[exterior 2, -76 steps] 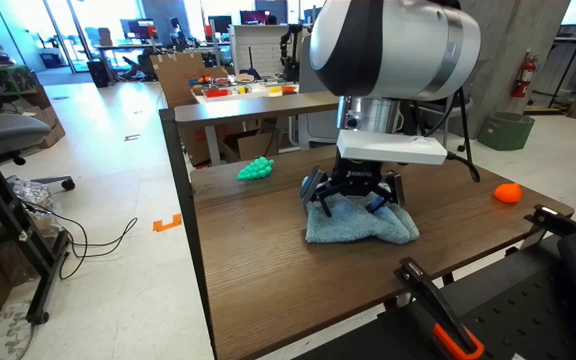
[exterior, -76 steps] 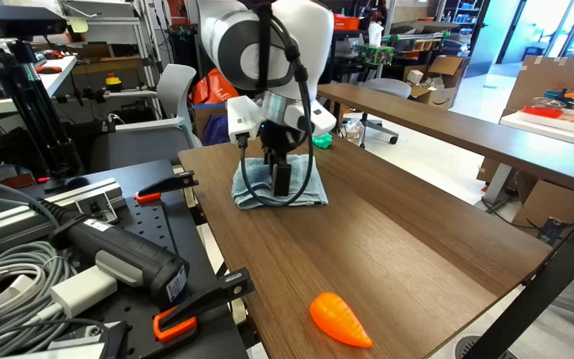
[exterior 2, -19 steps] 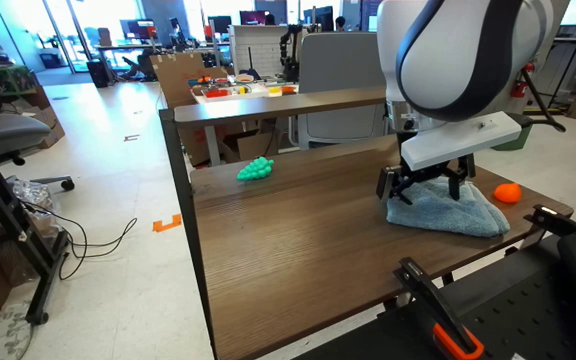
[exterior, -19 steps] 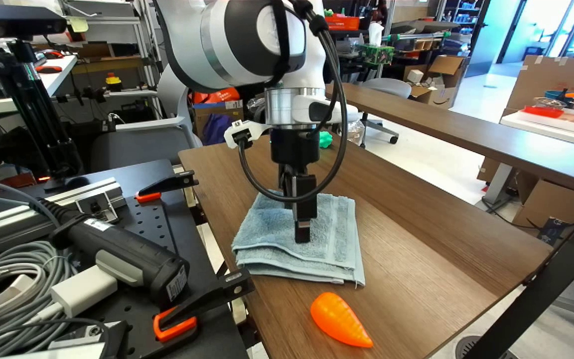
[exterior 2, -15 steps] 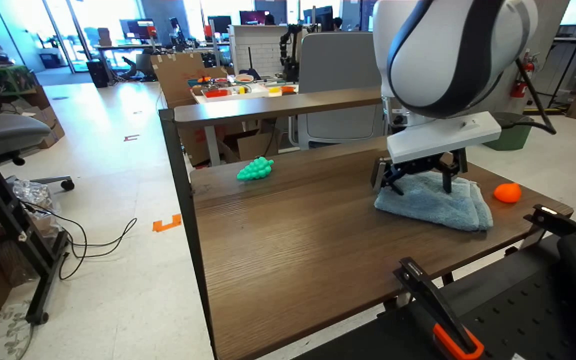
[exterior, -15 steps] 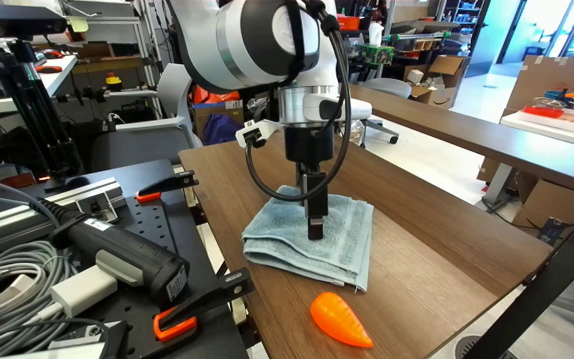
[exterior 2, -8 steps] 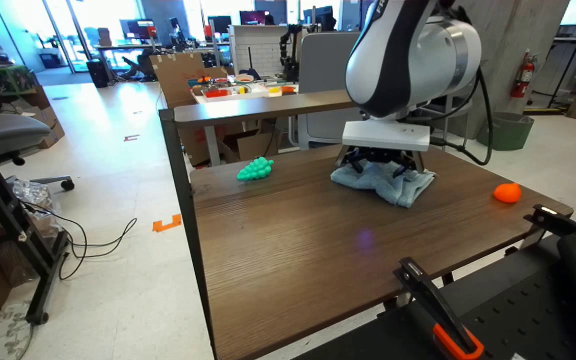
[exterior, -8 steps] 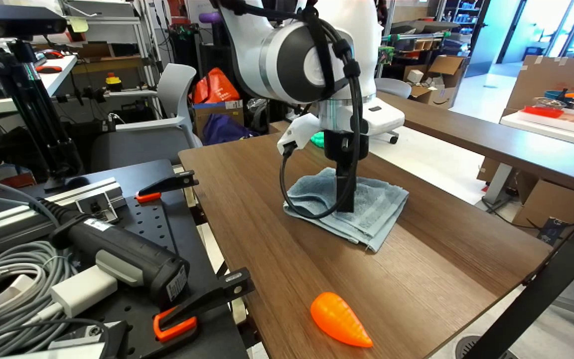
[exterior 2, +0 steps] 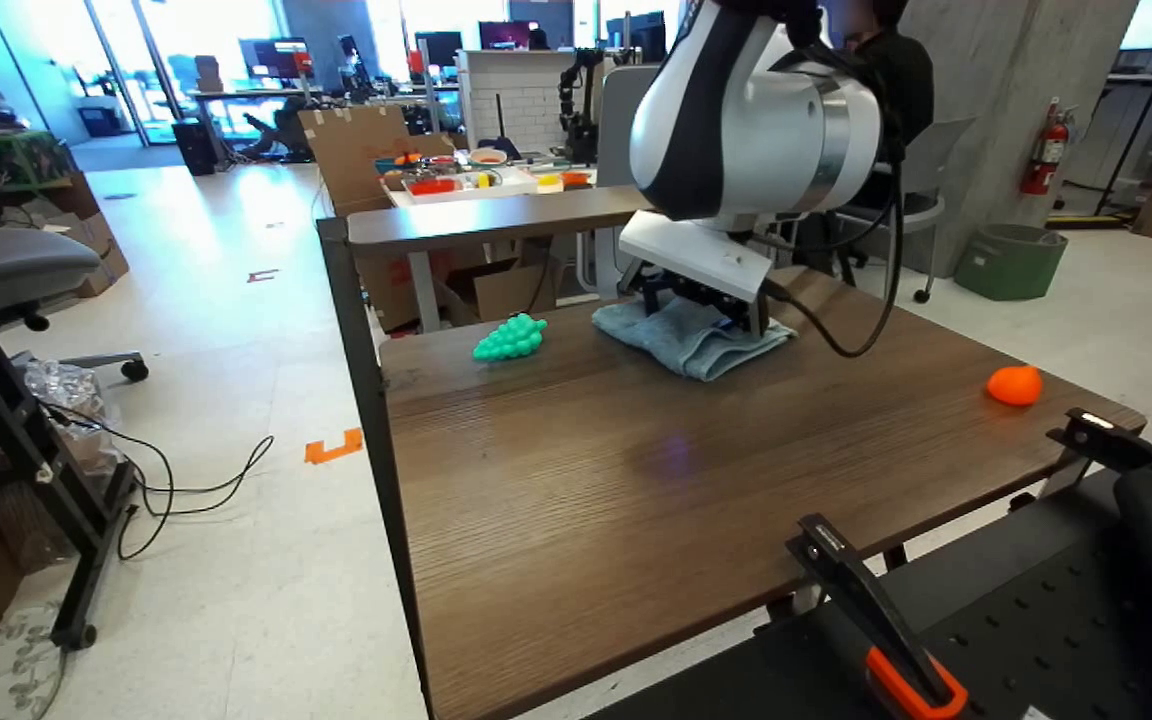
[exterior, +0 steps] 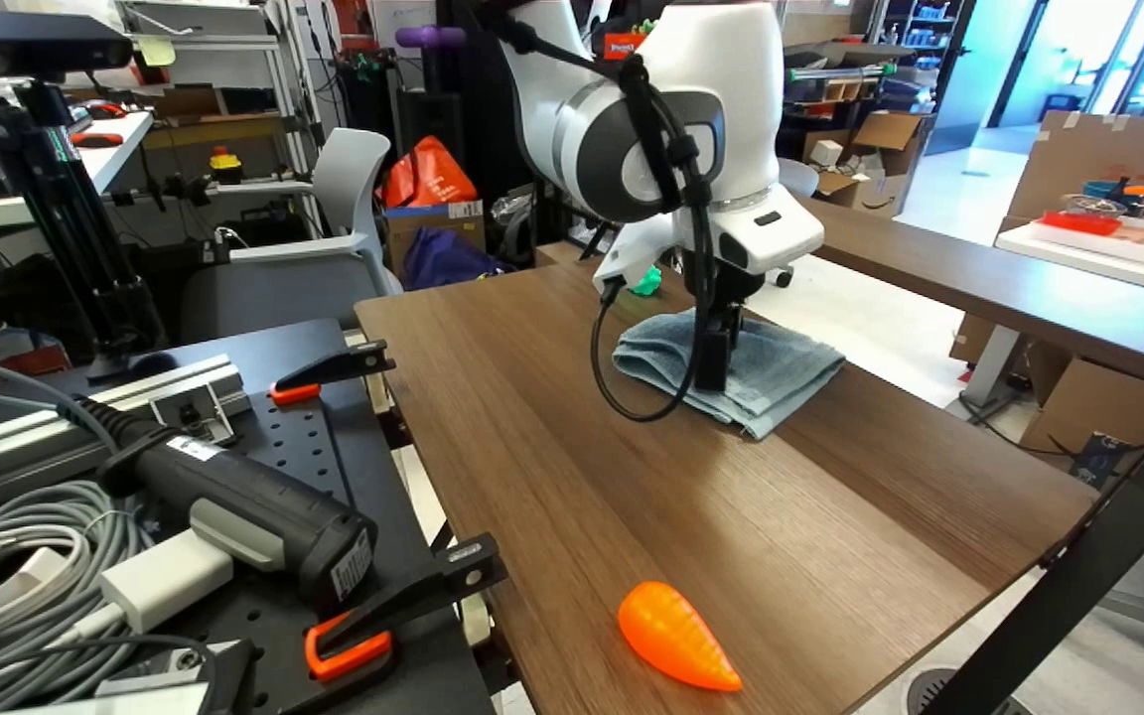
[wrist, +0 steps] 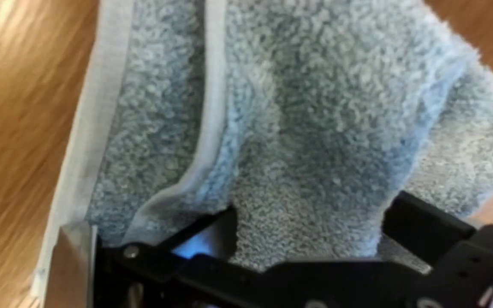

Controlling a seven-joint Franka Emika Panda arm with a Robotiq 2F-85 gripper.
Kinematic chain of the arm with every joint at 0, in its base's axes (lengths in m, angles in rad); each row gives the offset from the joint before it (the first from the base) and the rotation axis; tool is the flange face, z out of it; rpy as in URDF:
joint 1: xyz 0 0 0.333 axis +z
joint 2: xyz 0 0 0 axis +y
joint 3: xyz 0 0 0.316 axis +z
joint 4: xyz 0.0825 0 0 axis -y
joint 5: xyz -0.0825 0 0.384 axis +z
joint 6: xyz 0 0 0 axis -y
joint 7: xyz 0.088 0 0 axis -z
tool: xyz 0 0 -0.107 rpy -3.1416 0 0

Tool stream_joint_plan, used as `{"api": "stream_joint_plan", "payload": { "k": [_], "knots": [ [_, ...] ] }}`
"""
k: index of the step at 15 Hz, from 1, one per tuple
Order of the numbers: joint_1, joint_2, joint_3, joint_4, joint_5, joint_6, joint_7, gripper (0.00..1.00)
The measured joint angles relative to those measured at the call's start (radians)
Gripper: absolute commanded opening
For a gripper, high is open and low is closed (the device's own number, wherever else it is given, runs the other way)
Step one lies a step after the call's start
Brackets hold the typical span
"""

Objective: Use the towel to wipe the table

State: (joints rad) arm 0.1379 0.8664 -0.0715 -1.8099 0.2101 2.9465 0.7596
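- The pale blue-grey looped-pile towel (exterior 2: pixel 694 350), folded in layers and rumpled, lies on the large rectangular dark brown wood-grain table (exterior 2: pixel 576 480), near the middle of the frame in an exterior view; it fills most of the wrist view.
- The black two-fingered gripper (wrist: pixel 310 231) stands over the towel, at the lower middle of the wrist view. Its fingers (wrist: pixel 426 226) are well apart, with cloth showing between; the tips seem to press down rather than pinch, though their lowest contact is hidden.
- The step in hand looks like wiping by pressure from above.
- Judging by the pile, the towel should be light, soft, limp and hard to damage. It should cling to the fingers and slide over the table with mild drag.
- Pushed from one edge, it would probably crumple; the raised pale hem (wrist: pixel 212 107), left of centre in the wrist view, could peel back.
- Best hold: the thick middle, through several layers; a hem alone would likely let the fold open.
- A wide sweep could knock the green bumpy toy (exterior 2: pixel 511 338), left of the towel, or the glossy orange carrot-shaped toy (exterior 2: pixel 1014 386), far right.
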Motion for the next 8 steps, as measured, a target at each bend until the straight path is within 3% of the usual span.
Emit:
{"api": "stream_joint_plan", "payload": {
  "k": [5,8],
  "knots": [
    [-0.032,0.048,0.197,0.042,0.107,0.157,-0.015,1.0],
    [-0.045,0.07,0.234,0.066,0.139,0.203,-0.019,1.0]
  ]
}}
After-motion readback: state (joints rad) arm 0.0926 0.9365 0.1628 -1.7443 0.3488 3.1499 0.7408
